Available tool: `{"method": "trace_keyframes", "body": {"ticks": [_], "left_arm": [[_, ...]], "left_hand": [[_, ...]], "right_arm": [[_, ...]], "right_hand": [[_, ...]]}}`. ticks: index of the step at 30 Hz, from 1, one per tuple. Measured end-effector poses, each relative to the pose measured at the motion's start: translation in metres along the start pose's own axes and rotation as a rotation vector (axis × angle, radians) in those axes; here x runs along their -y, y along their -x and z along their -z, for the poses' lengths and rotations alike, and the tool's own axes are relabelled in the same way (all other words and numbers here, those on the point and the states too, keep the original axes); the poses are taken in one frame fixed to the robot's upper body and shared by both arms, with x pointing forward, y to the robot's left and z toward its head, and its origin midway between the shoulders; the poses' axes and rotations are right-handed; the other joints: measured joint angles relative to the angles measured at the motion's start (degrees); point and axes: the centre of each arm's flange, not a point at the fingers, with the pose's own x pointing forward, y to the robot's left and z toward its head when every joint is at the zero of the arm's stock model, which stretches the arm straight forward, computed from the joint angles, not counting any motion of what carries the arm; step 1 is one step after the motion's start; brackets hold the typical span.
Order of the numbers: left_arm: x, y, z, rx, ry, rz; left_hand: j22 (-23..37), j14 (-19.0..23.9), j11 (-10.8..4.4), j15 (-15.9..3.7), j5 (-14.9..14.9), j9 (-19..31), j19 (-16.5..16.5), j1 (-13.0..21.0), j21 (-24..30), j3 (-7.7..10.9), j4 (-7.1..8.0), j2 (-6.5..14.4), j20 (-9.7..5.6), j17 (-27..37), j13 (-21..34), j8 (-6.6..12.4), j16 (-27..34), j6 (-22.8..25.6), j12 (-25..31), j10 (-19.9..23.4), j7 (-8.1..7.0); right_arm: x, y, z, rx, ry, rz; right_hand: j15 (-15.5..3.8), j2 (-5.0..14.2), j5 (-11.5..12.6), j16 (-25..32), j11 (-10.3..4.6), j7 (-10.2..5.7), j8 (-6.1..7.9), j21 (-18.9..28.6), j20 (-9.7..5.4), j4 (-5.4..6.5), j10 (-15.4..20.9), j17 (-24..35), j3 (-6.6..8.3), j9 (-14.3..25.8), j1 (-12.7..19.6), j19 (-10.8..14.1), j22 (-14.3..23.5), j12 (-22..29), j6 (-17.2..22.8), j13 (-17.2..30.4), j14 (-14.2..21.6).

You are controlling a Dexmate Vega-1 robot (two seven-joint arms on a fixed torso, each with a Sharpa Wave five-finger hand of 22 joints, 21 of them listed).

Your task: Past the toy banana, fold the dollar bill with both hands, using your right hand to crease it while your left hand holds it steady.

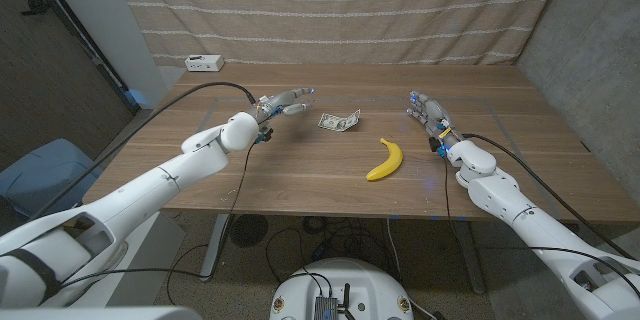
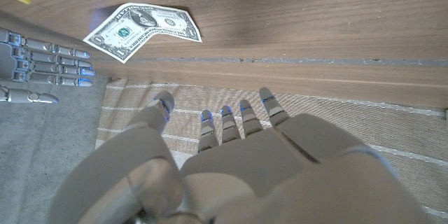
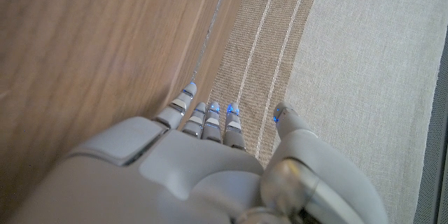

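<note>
while dollar bill (image 1: pixel 339 120) lies beyond banana (image 1: pixel 385 160), hands apart

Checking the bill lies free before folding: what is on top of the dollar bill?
Nothing lies on the dollar bill; its face shows whole, slightly buckled. The left hand and right hand are apart from it. Whatever is under it is covered.

- Even, soft indoor light covers the tabletop (image 1: pixel 300 165) in the head view, with only faint shadows under the arms.
- The room's left side falls dim, and straight lines bow toward the frame edges.
- In both wrist views, each robot hand (image 2: pixel 231 168) (image 3: pixel 203 175) looms large and soft-focused, its fingertips glowing blue.
- The wood grain blurs in the right wrist view.
</note>
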Motion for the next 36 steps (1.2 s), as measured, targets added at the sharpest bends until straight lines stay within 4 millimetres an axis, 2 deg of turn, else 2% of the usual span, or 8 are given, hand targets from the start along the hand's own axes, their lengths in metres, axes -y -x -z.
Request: {"method": "trace_keyframes", "body": {"ticks": [5,8,18,29,36], "left_arm": [[0.002,-0.002,-0.004,0.0,-0.043,0.023],[0.003,-0.004,-0.007,0.001,-0.069,0.035],[0.009,-0.008,-0.015,-0.002,-0.143,0.082],[0.016,-0.015,-0.024,-0.003,-0.212,0.133],[0.021,-0.019,-0.029,-0.006,-0.239,0.164]], "left_hand": [[0.0,0.0,-0.05,0.0,0.0,-0.2,-0.6,0.0,-0.5,0.0,0.0,0.0,-0.03,0.0,-0.2,0.0,0.0,-0.3,0.0,-0.1,-0.31],[0.0,0.0,-0.62,0.0,0.0,-0.2,-1.1,0.0,-0.5,0.0,0.0,0.0,0.06,0.0,-0.3,0.0,0.0,-0.3,0.0,0.0,-0.31],[0.0,-0.3,-0.64,0.31,0.0,-0.2,-1.2,-0.3,-0.5,0.0,0.0,0.3,-0.06,-0.3,-0.3,0.28,-0.2,0.0,0.0,0.0,-0.61],[-0.2,-0.9,-1.18,0.31,0.0,-0.2,-1.8,-0.3,-0.9,0.0,0.0,0.3,-0.24,-0.3,-0.5,0.5,-0.2,0.5,0.0,0.6,-0.09],[-0.2,-1.5,-1.18,0.25,-0.2,-0.2,-2.3,-1.1,-1.0,-0.39,-0.06,0.0,-0.34,-0.2,-0.8,0.5,-0.2,0.8,0.0,0.6,-0.41]], "right_arm": [[0.0,0.001,0.0,0.0,-0.002,0.0],[0.0,0.001,0.001,0.0,-0.003,0.0],[0.001,0.001,0.001,0.0,-0.003,-0.002],[0.0,0.002,0.0,-0.003,0.016,-0.011],[-0.004,0.002,-0.002,-0.008,0.04,-0.027]], "right_hand": [[0.22,0.0,0.0,0.0,-0.22,0.0,0.0,0.0,0.0,0.0,0.2,0.0,0.0,0.3,0.0,0.0,0.0,0.0,0.0,0.0,0.2],[0.21,0.0,0.0,0.0,-0.21,0.0,0.0,0.0,0.0,0.0,0.2,0.0,0.0,0.3,0.0,0.0,0.0,0.0,0.0,0.0,0.2],[0.21,0.0,0.0,0.0,-0.21,0.0,0.0,0.0,0.0,0.0,0.2,0.0,0.0,0.3,0.0,0.0,0.0,0.0,0.0,0.0,0.2],[0.2,-0.24,0.0,0.0,-0.2,0.24,0.0,0.0,0.2,0.0,0.2,0.0,0.0,0.3,0.2,0.2,0.0,0.0,0.2,0.0,0.2],[0.2,-0.24,0.0,0.0,0.0,0.22,0.0,0.0,0.2,0.0,0.4,0.0,0.0,0.3,0.2,0.2,0.0,0.0,0.2,0.0,0.2]]}}
